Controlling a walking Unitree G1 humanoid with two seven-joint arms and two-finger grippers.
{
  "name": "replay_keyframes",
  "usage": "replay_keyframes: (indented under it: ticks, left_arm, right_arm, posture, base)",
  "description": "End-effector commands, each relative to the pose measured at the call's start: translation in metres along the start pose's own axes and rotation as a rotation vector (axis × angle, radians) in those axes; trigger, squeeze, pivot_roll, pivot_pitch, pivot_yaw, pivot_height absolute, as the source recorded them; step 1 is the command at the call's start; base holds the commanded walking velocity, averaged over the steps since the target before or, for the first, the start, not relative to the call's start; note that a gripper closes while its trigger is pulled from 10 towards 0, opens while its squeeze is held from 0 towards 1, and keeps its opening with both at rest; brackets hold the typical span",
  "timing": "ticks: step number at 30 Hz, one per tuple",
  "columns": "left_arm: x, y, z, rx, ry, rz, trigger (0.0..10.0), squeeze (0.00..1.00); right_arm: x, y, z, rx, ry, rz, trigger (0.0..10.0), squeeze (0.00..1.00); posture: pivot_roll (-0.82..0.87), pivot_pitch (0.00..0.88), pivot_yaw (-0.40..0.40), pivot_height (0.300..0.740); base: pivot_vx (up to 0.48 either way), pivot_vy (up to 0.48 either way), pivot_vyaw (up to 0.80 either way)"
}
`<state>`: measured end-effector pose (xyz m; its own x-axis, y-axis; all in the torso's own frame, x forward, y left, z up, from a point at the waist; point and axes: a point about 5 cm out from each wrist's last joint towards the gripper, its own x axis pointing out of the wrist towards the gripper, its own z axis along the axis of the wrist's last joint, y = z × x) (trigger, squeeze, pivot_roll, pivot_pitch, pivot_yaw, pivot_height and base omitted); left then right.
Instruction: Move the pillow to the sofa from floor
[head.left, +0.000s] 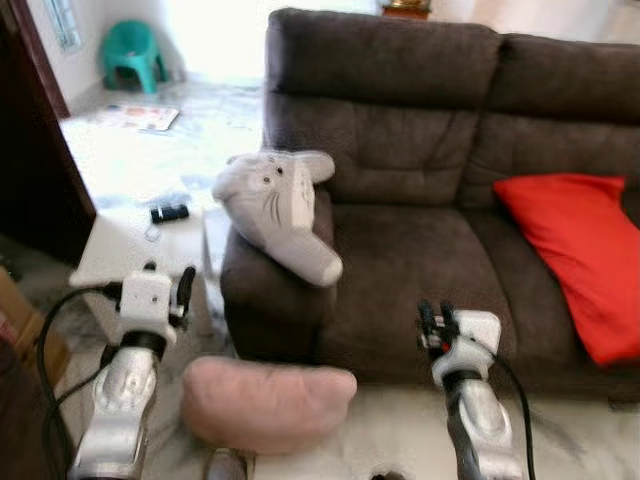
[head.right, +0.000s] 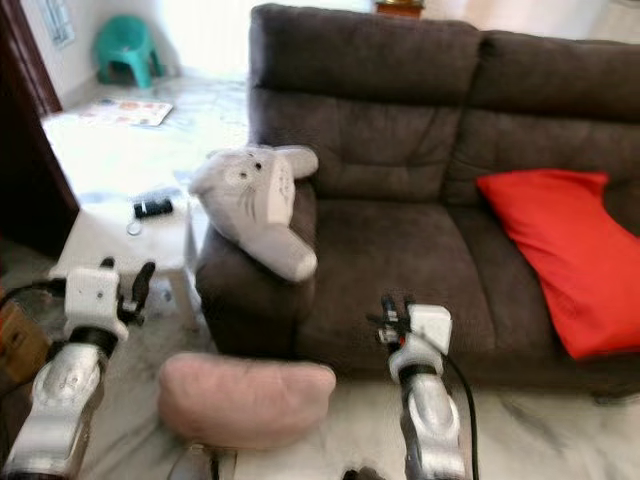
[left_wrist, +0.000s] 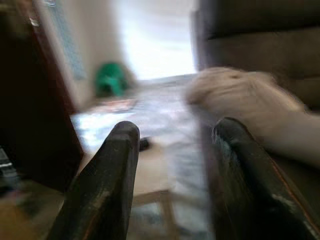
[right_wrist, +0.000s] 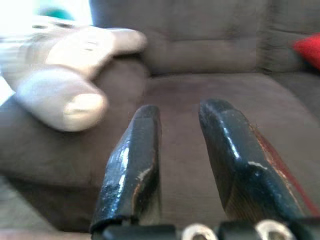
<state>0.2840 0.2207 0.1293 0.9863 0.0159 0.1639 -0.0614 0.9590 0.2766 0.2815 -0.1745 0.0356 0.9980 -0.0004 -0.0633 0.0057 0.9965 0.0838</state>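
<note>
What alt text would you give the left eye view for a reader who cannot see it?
A pink pillow lies on the floor against the front of a dark brown sofa, between the robot's two raised arms, left gripper and right gripper both empty. A grey stuffed toy rests on the sofa's armrest and a red cushion on its seat.

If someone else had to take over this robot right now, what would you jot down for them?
Left gripper: open, empty, raised in front of the white side table.
Right gripper: open, empty, raised in front of the sofa seat.
Pink pillow: on the floor by the sofa's front, between the arms.
Done: nothing yet; pillow untouched.
Left: grasp the pillow, lift it, set it on the seat, perhaps between the grey plush toy and red cushion.
</note>
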Motion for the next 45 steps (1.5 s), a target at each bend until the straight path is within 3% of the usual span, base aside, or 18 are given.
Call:
replay_keyframes:
  ticks: [1,18,24,32,45]
  left_arm:
    - [-0.006,-0.004,-0.012,-0.017,0.059,-0.017,10.0,0.0]
    - [-0.015,-0.004,-0.028,-0.051,0.13,-0.004,10.0,0.0]
    - [-0.003,-0.016,-0.025,-0.066,0.125,-0.056,10.0,0.0]
    - [0.016,-0.032,-0.019,-0.084,0.098,-0.106,10.0,0.0]
    - [0.021,-0.043,-0.016,-0.109,0.071,-0.106,10.0,0.0]
  right_arm:
    - [0.0,0.0,-0.001,0.006,0.006,-0.003,10.0,0.0]
    - [0.006,0.007,-0.001,0.005,0.022,0.025,10.0,0.0]
    - [0.005,0.002,0.003,0.006,-0.006,-0.013,10.0,0.0]
    - [0.002,-0.003,0.009,0.005,-0.038,-0.04,10.0,0.0]
    - [0.001,-0.007,0.01,-0.006,-0.03,-0.029,10.0,0.0]
  posture:
    - [0.2,0.028,-0.092,0.661]
    - [0.2,0.043,-0.097,0.661]
    - [0.15,0.038,-0.043,0.661]
    - [0.09,0.027,-0.031,0.661]
    - [0.07,0.035,-0.08,0.661]
  base:
    - [0.0,0.0,0.0]
    - [0.0,0.0,0.0]
    - [0.0,0.0,0.0]
    - [0.0,0.0,0.0]
    - [0.0,0.0,0.0]
